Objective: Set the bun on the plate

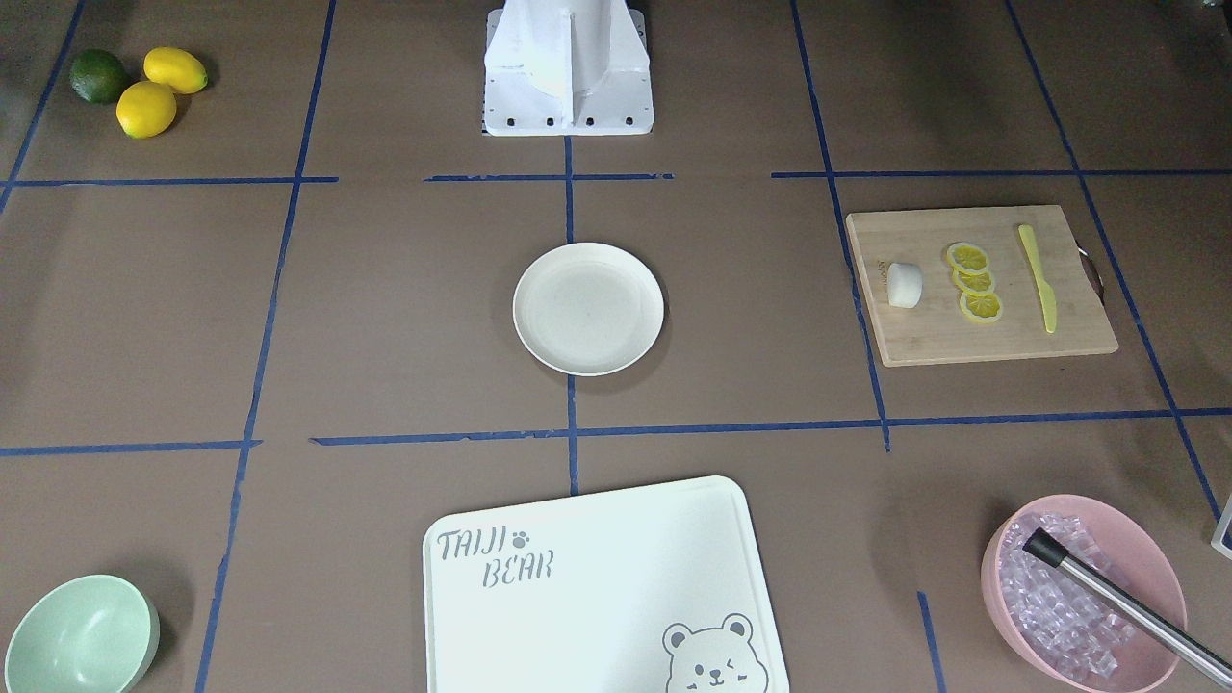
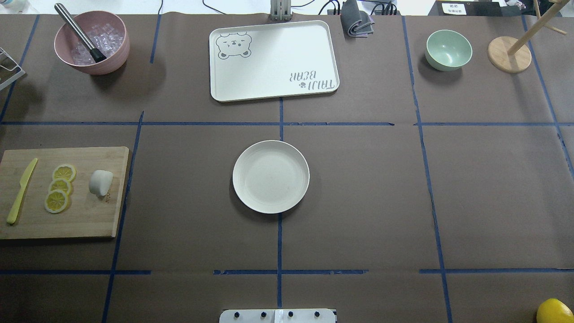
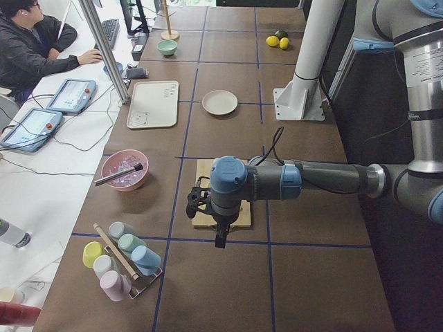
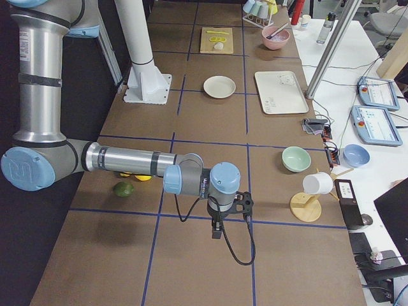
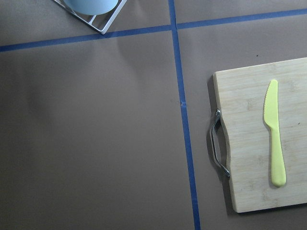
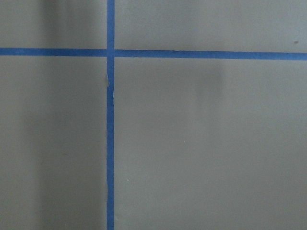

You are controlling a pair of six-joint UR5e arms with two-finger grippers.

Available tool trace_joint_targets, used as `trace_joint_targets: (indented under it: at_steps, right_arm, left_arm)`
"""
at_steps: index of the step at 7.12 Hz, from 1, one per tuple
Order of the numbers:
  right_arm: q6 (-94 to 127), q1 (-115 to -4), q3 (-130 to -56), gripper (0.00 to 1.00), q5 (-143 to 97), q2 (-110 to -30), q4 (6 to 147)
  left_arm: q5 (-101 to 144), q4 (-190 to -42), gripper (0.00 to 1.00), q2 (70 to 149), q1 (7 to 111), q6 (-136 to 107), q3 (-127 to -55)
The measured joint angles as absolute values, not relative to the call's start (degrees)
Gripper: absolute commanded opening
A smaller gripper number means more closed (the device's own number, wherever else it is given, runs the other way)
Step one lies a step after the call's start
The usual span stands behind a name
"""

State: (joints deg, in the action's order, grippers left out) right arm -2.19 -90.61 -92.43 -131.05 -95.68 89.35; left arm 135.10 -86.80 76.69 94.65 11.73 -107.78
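The bun (image 2: pixel 100 182) lies on the wooden cutting board (image 2: pixel 85 220), just beside the lemon slices (image 2: pixel 59 187), on the robot's left side of the surface (image 2: pixel 367 202). The plate (image 2: pixel 271 176) sits at the middle, well apart from the bun. The left tool (image 3: pixel 196 202) hangs near the board's handle end and the right tool (image 4: pixel 245 204) over bare paper; I cannot tell whether either is wide or narrow

surface: brown table (image 5: pixel 96 139) is crossed by blue tape lines (image 5: pixel 185 124) | right: wooden cutting board (image 5: pixel 244 163) is seen, cut off at the frame edge, metal handle (image 5: pixel 216 143) on its left end | on board: yellow knife (image 5: pixel 274 134) is laid flat, tip upward in frame | top left: wire rack (image 5: pixel 104 23) corner and pale blue cup (image 5: pixel 91 5) are partly shown
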Motion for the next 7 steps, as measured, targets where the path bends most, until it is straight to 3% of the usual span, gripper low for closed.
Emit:
trace_joint_targets:
  at_steps: [4,7]
  right_arm:
    - [-2.0,-90.6,-93.0,1.0,-131.1,-95.7,89.2]
    - [-2.0,-90.6,-93.0,1.0,-131.1,-95.6,89.2]
  left_arm:
    - [136.0,-92.9,1.0,81.0,93.4,9.0,-106.5]
    - [137.8,-96.8,1.0,83.4,81.2,-5.4,-111.1]
